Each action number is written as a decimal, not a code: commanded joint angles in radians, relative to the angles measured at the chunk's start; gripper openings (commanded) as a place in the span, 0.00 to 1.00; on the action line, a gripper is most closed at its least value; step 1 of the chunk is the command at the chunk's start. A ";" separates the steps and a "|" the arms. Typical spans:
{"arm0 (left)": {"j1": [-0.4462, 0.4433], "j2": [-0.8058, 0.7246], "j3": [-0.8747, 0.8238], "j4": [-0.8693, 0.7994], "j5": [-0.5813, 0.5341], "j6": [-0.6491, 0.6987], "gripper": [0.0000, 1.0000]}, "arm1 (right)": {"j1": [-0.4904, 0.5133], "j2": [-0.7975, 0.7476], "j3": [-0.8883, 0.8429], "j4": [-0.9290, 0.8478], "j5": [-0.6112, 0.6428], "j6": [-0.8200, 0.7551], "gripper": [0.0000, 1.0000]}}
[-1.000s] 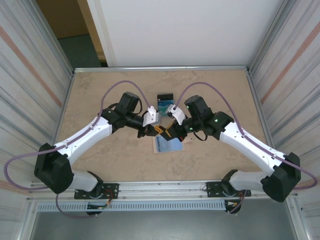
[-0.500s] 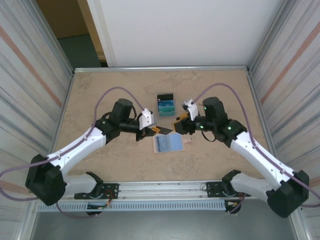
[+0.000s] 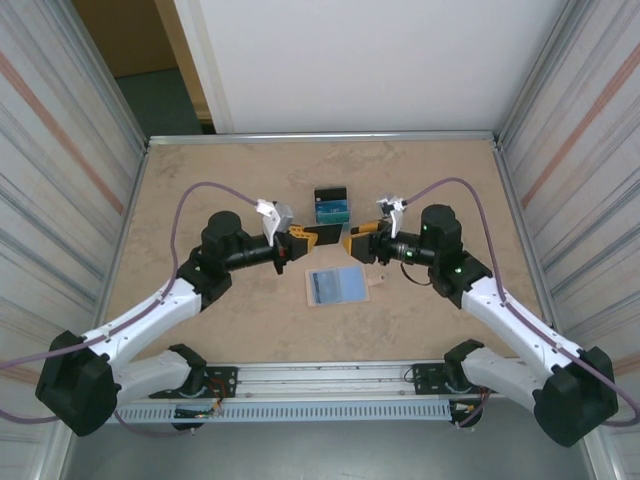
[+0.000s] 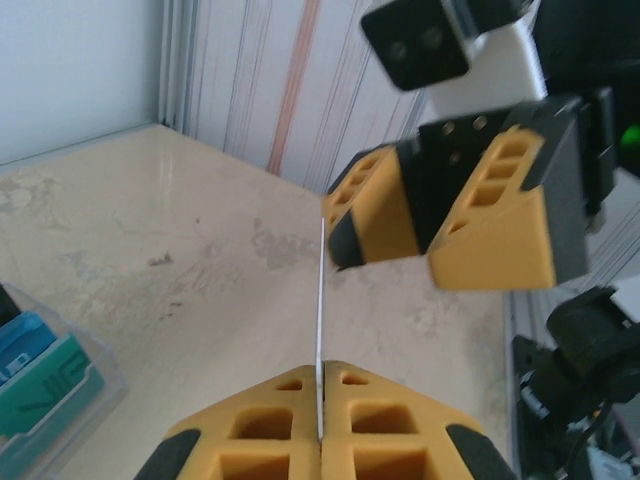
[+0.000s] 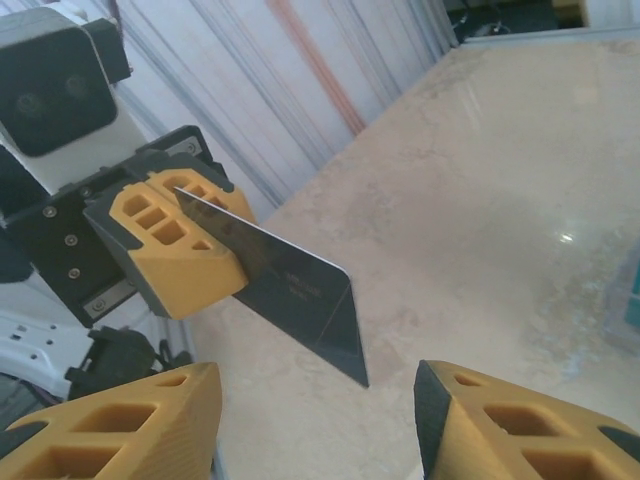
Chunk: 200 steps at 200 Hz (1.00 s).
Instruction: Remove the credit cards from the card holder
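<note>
One black credit card (image 5: 300,300) pinched in the clenched left end effector (image 3: 310,240), up above the tabletop (image 3: 200,180). Right end effector (image 3: 352,242) released, fingers apart, facing it just beside the card's tip. Card holder (image 3: 335,286) lying open below.

Bright, even, diffuse light; faint soft-edged shadows on the worktop (image 3: 200,180). Top view sharp throughout. Right wrist view: small glare spot on worktop at right; right end effector (image 5: 318,400) blurred at close range. Left wrist view: soft focus overall, white wall (image 4: 80,70) washed out.
</note>
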<state>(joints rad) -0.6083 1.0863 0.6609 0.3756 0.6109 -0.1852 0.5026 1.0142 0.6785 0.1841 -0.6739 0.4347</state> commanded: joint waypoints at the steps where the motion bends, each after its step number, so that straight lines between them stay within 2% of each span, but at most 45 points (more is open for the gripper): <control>1: 0.001 0.000 -0.021 0.163 0.055 -0.155 0.00 | 0.006 0.043 -0.010 0.123 -0.076 0.051 0.53; 39: -0.005 0.051 -0.009 0.259 0.126 -0.230 0.00 | 0.027 0.075 0.002 0.184 -0.110 0.053 0.53; 60: -0.011 0.066 -0.001 0.266 0.146 -0.238 0.00 | 0.028 0.080 0.009 0.208 -0.132 0.058 0.49; 75: -0.012 0.072 0.000 0.265 0.148 -0.238 0.00 | 0.029 0.080 0.016 0.216 -0.151 0.057 0.40; 100: -0.012 0.067 0.001 0.254 0.148 -0.231 0.00 | 0.033 0.075 0.023 0.212 -0.162 0.050 0.14; 121: -0.013 0.058 0.003 0.224 0.144 -0.214 0.00 | 0.037 0.073 0.029 0.191 -0.184 0.029 0.03; 134: -0.012 0.047 0.016 0.172 0.143 -0.182 0.14 | 0.044 0.066 0.037 0.152 -0.186 0.003 0.00; 148: -0.010 0.022 0.043 0.074 0.143 -0.119 0.36 | 0.055 0.057 0.057 0.070 -0.174 -0.049 0.00; 158: -0.008 0.001 0.065 -0.006 0.141 -0.066 0.46 | 0.063 0.051 0.072 0.005 -0.162 -0.089 0.00; 186: -0.008 -0.040 0.198 -0.350 0.116 0.155 0.62 | 0.073 0.034 0.099 -0.137 -0.143 -0.173 0.00; 200: -0.007 -0.041 0.270 -0.507 0.090 0.247 0.64 | 0.073 0.029 0.111 -0.191 -0.149 -0.208 0.00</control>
<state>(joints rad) -0.6109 1.0882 0.8040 0.1867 0.7280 -0.1699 0.5694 1.0702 0.7437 0.1432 -0.8303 0.3374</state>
